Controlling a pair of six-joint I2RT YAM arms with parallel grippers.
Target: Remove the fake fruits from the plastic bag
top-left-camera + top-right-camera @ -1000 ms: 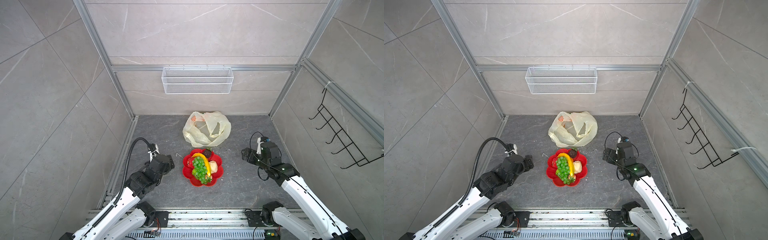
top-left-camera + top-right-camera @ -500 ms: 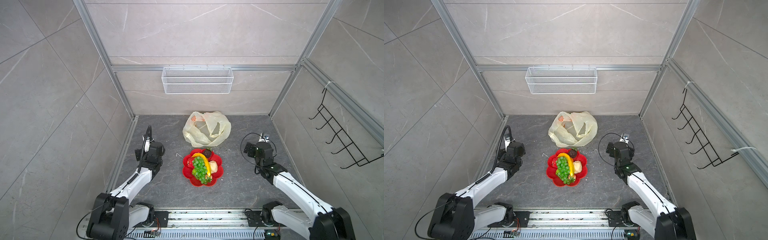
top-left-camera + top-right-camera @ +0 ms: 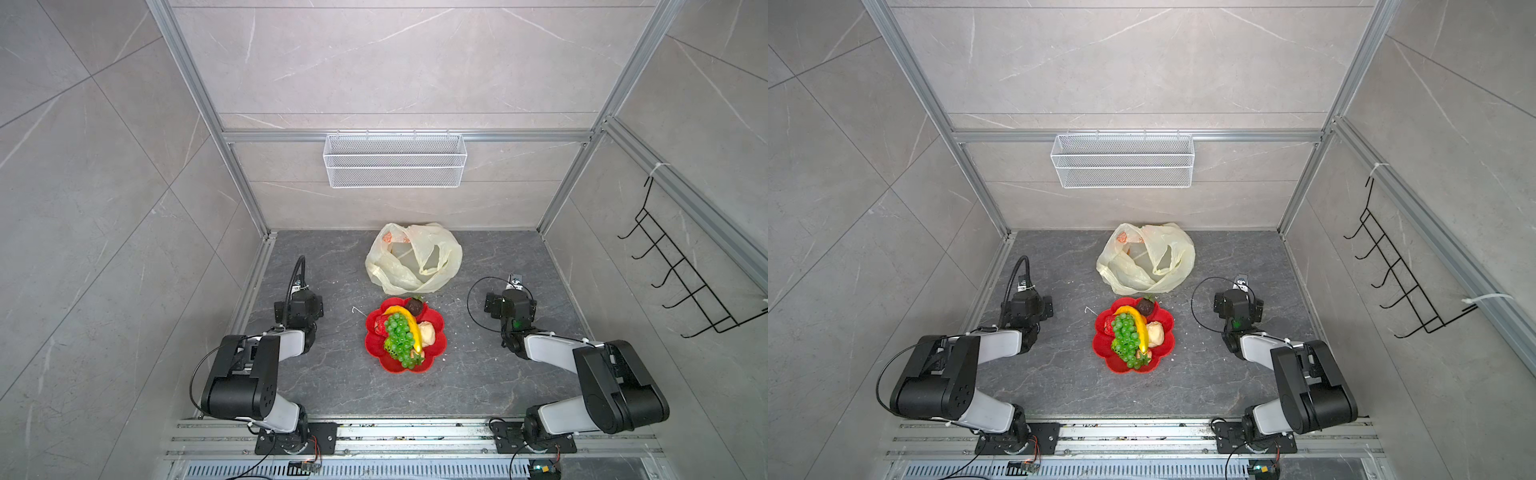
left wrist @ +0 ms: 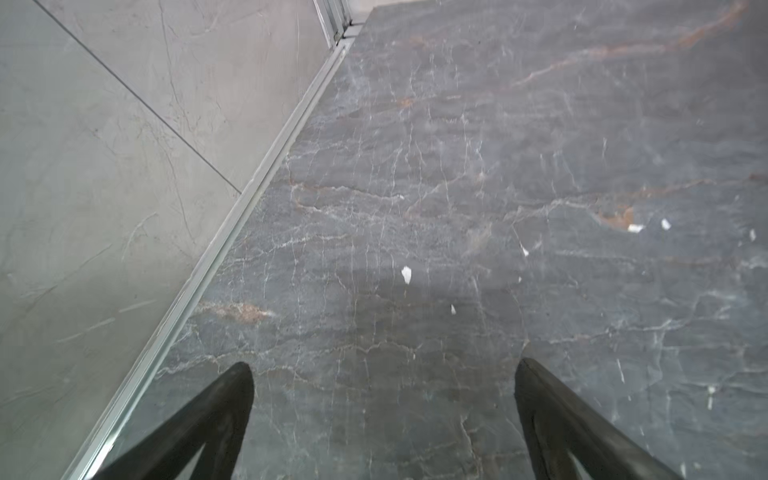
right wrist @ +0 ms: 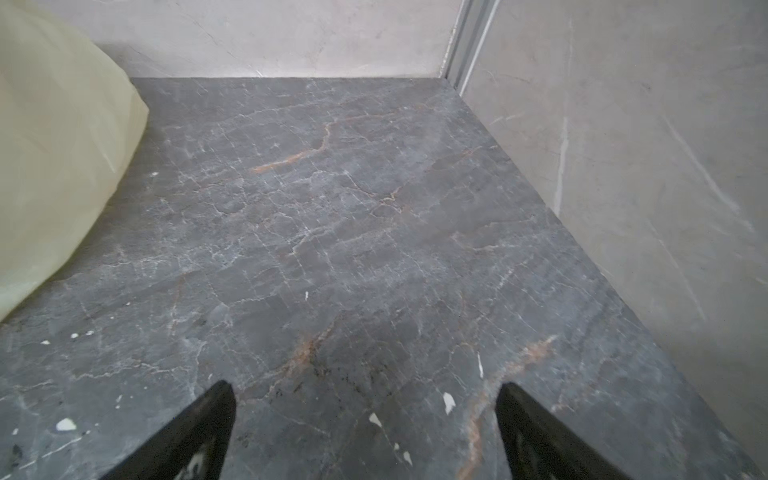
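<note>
The plastic bag (image 3: 413, 257) (image 3: 1144, 257) lies crumpled and cream-yellow at the back middle of the floor; its edge also shows in the right wrist view (image 5: 54, 166). The fake fruits lie heaped on a red flower-shaped plate (image 3: 374, 349) in front of it: green grapes (image 3: 399, 334), banana (image 3: 409, 322), maroon fruit (image 3: 414, 306), pale peach one (image 3: 428, 332), strawberry (image 3: 380, 328). My left gripper (image 4: 384, 365) is open over bare floor, left of the plate. My right gripper (image 5: 365, 386) is open over bare floor, right of the plate. Neither touches anything.
A white wire basket (image 3: 395, 160) hangs on the back wall and a black hook rack (image 3: 681, 282) on the right wall. Both arms are folded low, the left wrist (image 3: 300, 309) near the left wall rail, the right wrist (image 3: 510, 309) near the right wall. Small white flecks dot the dark floor.
Both arms have folded back from a stretched-out pose to a low tucked pose at the sides of the plate. Bag, plate and fruits have not moved.
</note>
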